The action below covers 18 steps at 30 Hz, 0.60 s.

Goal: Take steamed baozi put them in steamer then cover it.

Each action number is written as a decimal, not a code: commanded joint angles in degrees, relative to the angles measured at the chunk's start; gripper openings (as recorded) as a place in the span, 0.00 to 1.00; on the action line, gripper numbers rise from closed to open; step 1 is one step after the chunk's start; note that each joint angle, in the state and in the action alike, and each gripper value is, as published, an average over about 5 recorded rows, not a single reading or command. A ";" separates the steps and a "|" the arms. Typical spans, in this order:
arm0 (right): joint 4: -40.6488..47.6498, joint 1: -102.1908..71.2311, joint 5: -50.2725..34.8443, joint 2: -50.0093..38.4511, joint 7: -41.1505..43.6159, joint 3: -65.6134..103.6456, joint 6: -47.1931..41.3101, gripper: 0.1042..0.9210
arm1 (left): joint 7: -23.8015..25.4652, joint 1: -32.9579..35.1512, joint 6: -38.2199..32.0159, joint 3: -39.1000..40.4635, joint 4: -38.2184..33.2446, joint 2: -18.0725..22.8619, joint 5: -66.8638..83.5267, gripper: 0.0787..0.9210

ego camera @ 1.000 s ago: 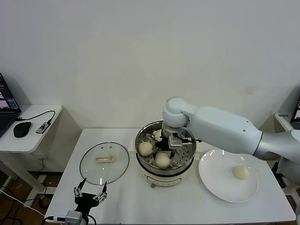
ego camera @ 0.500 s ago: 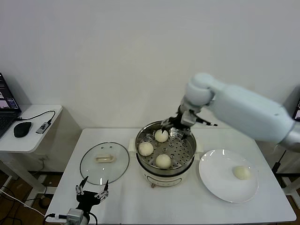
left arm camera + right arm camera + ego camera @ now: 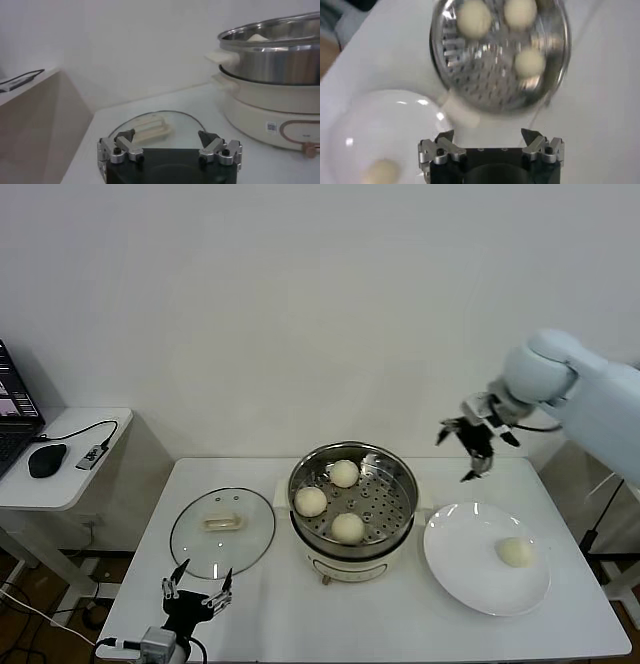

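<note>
**Three baozi loaded, one left on plate; lid not yet on**

Head view: three steamed baozi (image 3: 344, 473) (image 3: 310, 501) (image 3: 347, 527) sitting on perforated tray inside steamer (image 3: 352, 502), mid-desk. Fourth baozi (image 3: 515, 552) alone on white plate (image 3: 470, 584), just right of steamer. Right gripper (image 3: 474, 440) up in air, above and between steamer and plate, fingers spread wide, carrying nothing. Cover (image 3: 222, 530) flat on desk (image 3: 380, 624) left of steamer, handle up, handle's long axis running roughly left-right, slightly tilted. Left gripper (image 3: 194, 592) parked low at near desk edge, just in front of cover, fingers wide, empty. Side table with mouse (image 3: 47, 459) far left, not involved.

Left wrist view: left gripper (image 3: 169, 148) open, empty, pointed over cover (image 3: 155, 127) toward wall; steamer (image 3: 272, 65) beyond and to one side, cream base and side handle showing, top of one baozi (image 3: 257, 37) just visible above rim.

Right wrist view: right gripper (image 3: 491, 146) open wide, nothing between fingers, looking straight down. Steamer (image 3: 500, 52) with three baozi (image 3: 474, 18) (image 3: 520, 11) (image 3: 530, 62) below; plate (image 3: 385, 130) beside it, last baozi (image 3: 380, 171) at frame edge. Baozi round, no real long axis.

Judged step: between third drop and fourth pick. Next move likely needs right gripper brought down over plate baozi, centred, closed gently since dough is soft, then carried to free tray spot. Cover after that, probably by handle.
</note>
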State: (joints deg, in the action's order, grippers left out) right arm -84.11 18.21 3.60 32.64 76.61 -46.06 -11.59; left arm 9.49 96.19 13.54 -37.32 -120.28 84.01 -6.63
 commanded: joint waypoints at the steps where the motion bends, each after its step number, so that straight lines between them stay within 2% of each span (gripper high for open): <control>1: 2.90 -17.86 6.61 -6.53 -1.18 12.00 -7.03 0.88 | -0.12 0.98 0.06 -0.20 -0.18 -0.21 0.06 0.88; 10: 7.31 -25.97 12.67 -4.74 -4.92 16.49 -3.75 0.88 | 0.06 2.02 0.18 0.40 0.28 -0.08 -0.90 0.88; 18: 8.21 -34.17 16.21 -4.33 -4.23 22.87 -2.11 0.88 | 0.18 2.83 0.29 0.16 0.33 -0.80 -1.03 0.88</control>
State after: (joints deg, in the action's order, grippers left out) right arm -77.85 -4.59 14.23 29.23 73.58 -31.08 -14.35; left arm 9.66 98.68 13.81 -37.15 -119.99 83.50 -7.57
